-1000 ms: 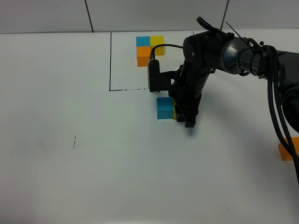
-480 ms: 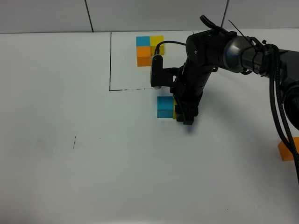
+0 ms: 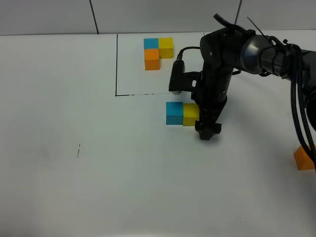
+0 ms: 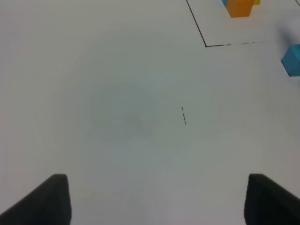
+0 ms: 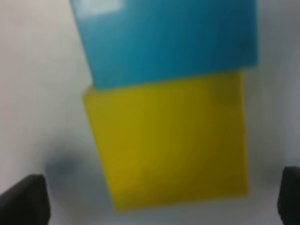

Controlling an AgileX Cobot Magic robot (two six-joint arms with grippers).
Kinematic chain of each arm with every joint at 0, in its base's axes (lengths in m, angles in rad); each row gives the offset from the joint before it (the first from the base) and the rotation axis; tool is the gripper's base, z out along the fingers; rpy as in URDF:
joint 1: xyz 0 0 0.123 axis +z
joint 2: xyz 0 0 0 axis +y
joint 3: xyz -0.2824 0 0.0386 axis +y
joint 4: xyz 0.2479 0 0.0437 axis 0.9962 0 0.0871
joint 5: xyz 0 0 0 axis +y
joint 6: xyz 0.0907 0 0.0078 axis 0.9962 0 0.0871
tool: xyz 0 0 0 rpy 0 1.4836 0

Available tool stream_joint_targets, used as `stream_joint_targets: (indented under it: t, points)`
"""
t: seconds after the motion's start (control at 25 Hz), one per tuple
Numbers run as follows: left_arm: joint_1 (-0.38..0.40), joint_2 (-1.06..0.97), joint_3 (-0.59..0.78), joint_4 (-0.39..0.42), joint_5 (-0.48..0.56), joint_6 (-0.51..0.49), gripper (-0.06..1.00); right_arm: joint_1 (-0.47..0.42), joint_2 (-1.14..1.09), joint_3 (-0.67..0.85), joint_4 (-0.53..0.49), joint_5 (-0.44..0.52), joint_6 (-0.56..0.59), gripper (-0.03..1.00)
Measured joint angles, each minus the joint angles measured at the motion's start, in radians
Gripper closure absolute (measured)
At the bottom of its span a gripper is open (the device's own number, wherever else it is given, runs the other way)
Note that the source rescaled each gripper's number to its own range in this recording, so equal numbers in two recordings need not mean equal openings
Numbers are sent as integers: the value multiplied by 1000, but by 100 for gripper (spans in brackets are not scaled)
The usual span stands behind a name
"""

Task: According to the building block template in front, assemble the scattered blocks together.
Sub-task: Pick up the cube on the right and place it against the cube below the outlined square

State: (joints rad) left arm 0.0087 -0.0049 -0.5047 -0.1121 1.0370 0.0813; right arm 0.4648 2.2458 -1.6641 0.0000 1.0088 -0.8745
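Right gripper (image 3: 208, 129): jaws spread wide, gripping nothing. The yellow block (image 3: 190, 114) sits loose just beside its tips (wrist view is blurry). Yellow touches the blue block (image 3: 174, 112), both just below the template frame (image 3: 117, 64). Orange block (image 3: 303, 158) is far right, well apart. Left gripper (image 4: 157, 201): jaws apart, nothing between them, over the white table (image 4: 117, 117).

The right arm (image 3: 237, 49) comes in from the right edge of the high view, runs to the left across the upper part, and then bends sharply down at the wrist. The right gripper (image 3: 208, 131) therefore points straight down, a little right of the centre of the frame, and its two dark fingers (image 5: 23, 201) are spread wide apart. The left gripper (image 4: 158, 201) is also held with its jaws wide apart, its two dark fingertips (image 4: 51, 199) level with each other.
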Motion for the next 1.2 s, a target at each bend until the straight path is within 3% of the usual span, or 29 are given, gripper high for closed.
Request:
stream_joint_targets:
  t: [0.16,0.36,0.64,0.76,1.0,1.2]
  points:
    - [0,0,0,0,0,0,25,-44,-97,111,-16,-50,44,-3]
    - [0,0,0,0,0,0,25,-131,-273,355,-39,-140,178,-3]
    - [0,0,0,0,0,0,25,-303,-519,606,-79,-170,538,-3]
    - [0,0,0,0,0,0,25,-375,-585,698,-85,-184,638,-2]
    - [0,0,0,0,0,0,25,-502,-631,836,-83,-241,689,-1]
    - [0,0,0,0,0,0,25,-561,-632,860,20,-299,623,0]
